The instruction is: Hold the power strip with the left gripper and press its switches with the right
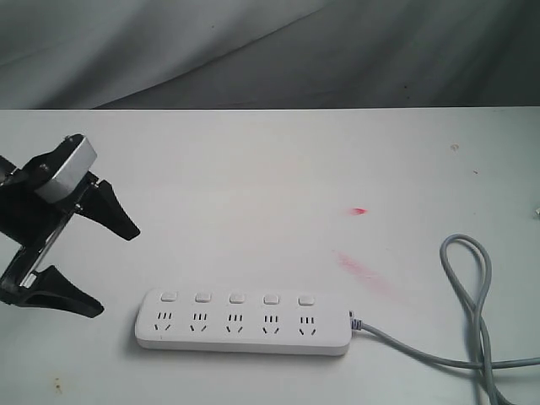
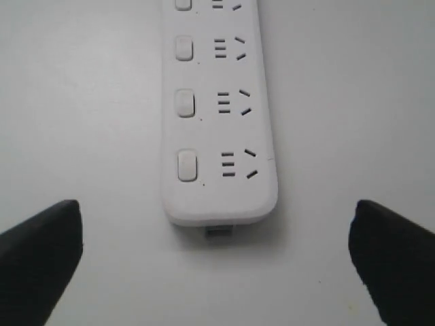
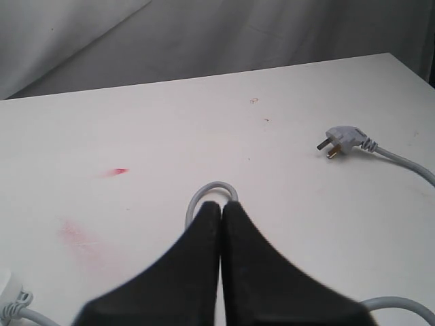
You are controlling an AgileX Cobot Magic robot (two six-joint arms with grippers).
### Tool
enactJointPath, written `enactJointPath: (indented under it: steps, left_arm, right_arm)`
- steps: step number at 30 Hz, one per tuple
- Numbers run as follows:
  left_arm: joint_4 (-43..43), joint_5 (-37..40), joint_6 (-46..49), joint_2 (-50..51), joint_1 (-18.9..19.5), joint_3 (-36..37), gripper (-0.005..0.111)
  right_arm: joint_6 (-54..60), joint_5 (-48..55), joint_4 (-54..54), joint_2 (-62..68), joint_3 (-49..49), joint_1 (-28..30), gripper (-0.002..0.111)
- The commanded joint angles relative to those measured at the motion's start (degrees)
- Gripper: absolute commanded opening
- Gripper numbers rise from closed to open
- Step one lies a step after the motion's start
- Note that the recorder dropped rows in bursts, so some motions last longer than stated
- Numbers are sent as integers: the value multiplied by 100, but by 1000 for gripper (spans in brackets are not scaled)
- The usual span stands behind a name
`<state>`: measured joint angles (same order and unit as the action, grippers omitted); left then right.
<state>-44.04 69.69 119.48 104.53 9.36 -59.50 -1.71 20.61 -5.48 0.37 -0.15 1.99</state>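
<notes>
Grip comes first, so I start at the left. My left tool (image 1: 118, 272) hangs spread as wide as it goes, with nothing in it. It is just off the left end of the power strip (image 1: 245, 322) and not touching it. The strip lies flat on the counter (image 1: 253, 186), sockets up.

In the left wrist view its rounded end sits centred between my jaws, so the line looks right. I judge I should slide forward and down until the jaws straddle that end, then close on the two long sides. The hold should stop short of the first of the switches (image 1: 237, 298), which run in a row along the far edge, so that none of the five is covered. A firm, level squeeze should keep the light body from skating or tipping.

Further right, the grey cord (image 1: 472, 337) leaves the strip and loops on the counter. My right tool (image 3: 221, 207) is near that loop, jaws pressed together and empty, which suits poking. It should wait until the hold is set, then come down squarely on each switch.
</notes>
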Motion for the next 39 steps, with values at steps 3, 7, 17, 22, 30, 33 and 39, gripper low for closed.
enactJointPath:
  steps: [3, 7, 17, 22, 30, 33, 39]
  left_arm:
    - [-247, 27, 49, 479, -292, 6, 104]
    - [-446, -471, 49, 827, -601, 6, 104]
    - [-633, -949, 49, 1299, -670, 151, 104]
    - [-633, -978, 49, 1302, -670, 151, 101]
    - [-618, -978, 49, 1302, -670, 151, 37]
    - [-607, -978, 49, 1302, -660, 151, 19]
    - [-310, -978, 49, 1302, -660, 151, 0]
  right_arm:
    - [-21, -75, -4, -37, 15, 40, 0]
    - [-21, -75, -4, -37, 15, 40, 0]
    - [-21, -75, -4, -37, 15, 40, 0]
    - [-21, -75, -4, -37, 15, 40, 0]
    - [-21, -75, -4, -37, 15, 40, 0]
    - [-21, -75, -4, -37, 15, 40, 0]
    - [-21, -75, -4, -37, 15, 40, 0]
